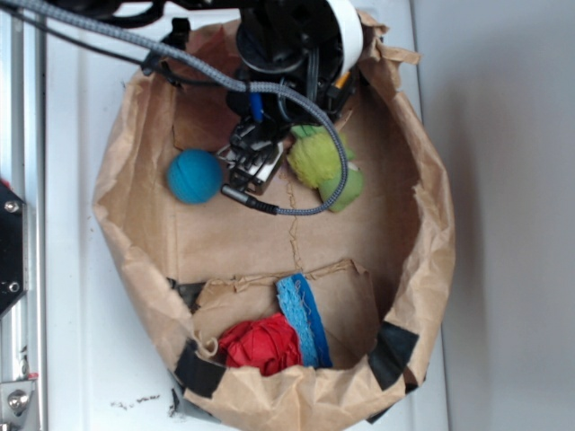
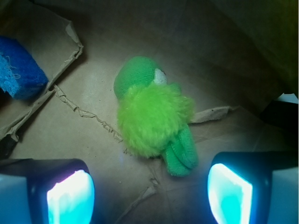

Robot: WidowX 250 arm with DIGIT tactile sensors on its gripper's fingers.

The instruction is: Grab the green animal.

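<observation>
The green animal (image 2: 154, 119) is a plush toy with a shaggy yellow-green body, a smooth green head and green knit legs. It lies on the brown paper floor of the bag. In the exterior view the green animal (image 1: 316, 162) lies at the back right, partly behind a braided cable. My gripper (image 2: 149, 193) is open and empty above the floor; its two pads stand wide apart, and the toy lies just ahead of them, its legs reaching toward the gap. In the exterior view the gripper (image 1: 254, 160) hangs just left of the toy.
A teal-blue ball (image 1: 193, 176) lies left of the gripper. A blue cloth strip (image 1: 303, 319) and a red cloth (image 1: 260, 343) lie at the front, on a cardboard flap. The paper bag's crumpled wall (image 1: 431, 224) rings everything. The blue cloth shows at the wrist view's left edge (image 2: 18, 70).
</observation>
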